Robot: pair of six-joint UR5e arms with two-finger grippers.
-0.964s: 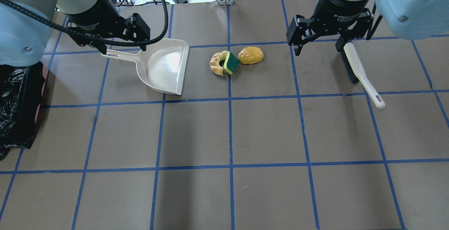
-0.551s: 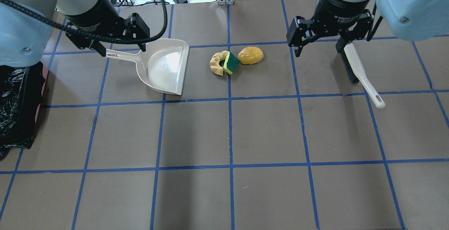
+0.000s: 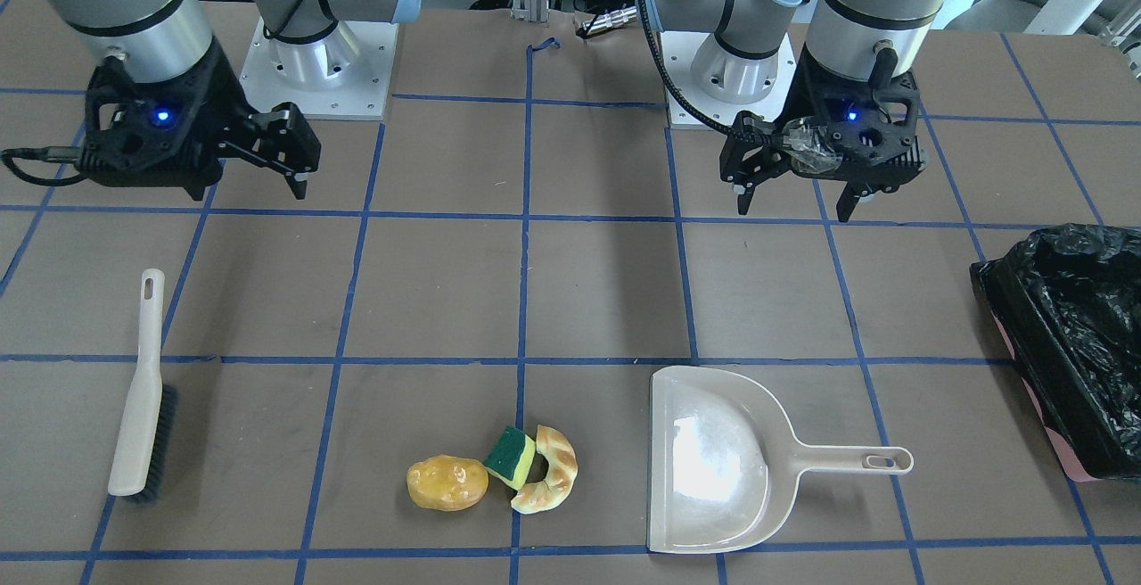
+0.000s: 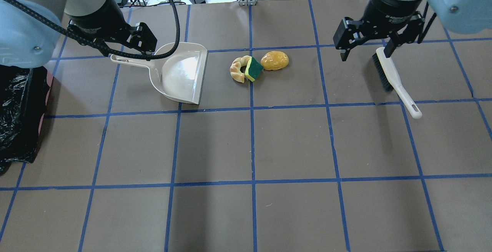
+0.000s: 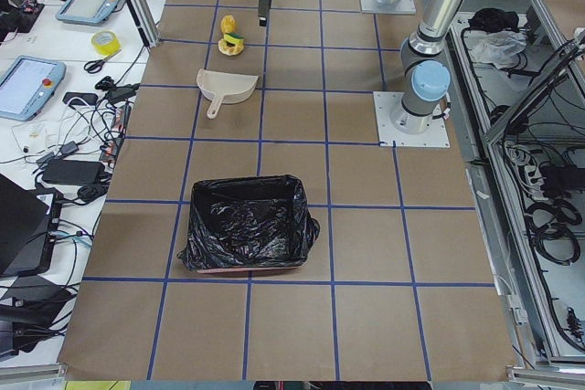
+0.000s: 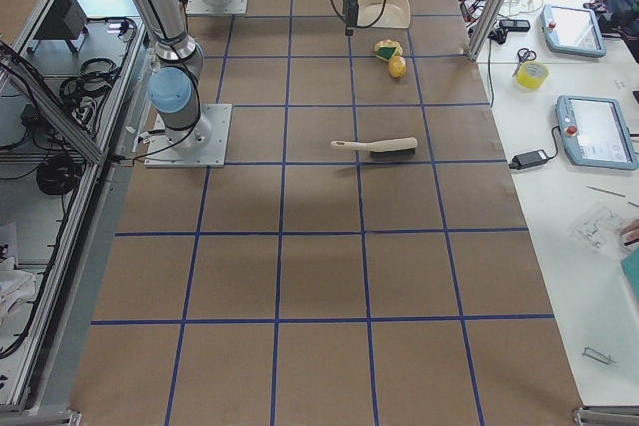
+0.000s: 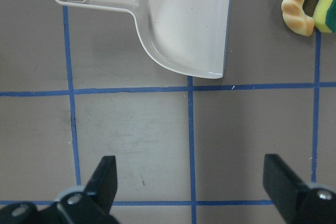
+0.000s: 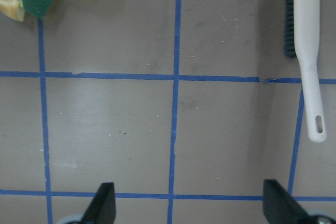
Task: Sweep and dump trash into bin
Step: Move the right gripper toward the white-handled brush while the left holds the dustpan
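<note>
The trash lies together on the table: a golden-brown potato-like lump point(image 4: 274, 60) point(image 3: 446, 483), a green-and-yellow sponge point(image 4: 253, 68) point(image 3: 510, 457) and a tan croissant point(image 4: 238, 69) point(image 3: 553, 469). The sponge leans against the croissant. The pink bin point(image 4: 42, 104) point(image 3: 1003, 300) with a black bag stands at the table's left end. My left gripper point(image 4: 125, 50) point(image 3: 792, 206) point(image 7: 191, 182) is open and empty, raised above the table near the dustpan's handle. My right gripper point(image 4: 365, 52) point(image 3: 192, 184) point(image 8: 189, 203) is open and empty, raised beside the brush's handle end.
A beige dustpan point(image 4: 180, 73) point(image 3: 713, 460) point(image 7: 184, 24) lies flat, its open lip facing the trash. A white hand brush point(image 4: 392, 77) point(image 3: 138, 407) point(image 8: 307, 51) lies on the right. Cables and devices sit beyond the far edge.
My right gripper has moved right, toward the brush. My left gripper has shifted slightly left. Both stayed open. The trash, dustpan and brush have not moved.
</note>
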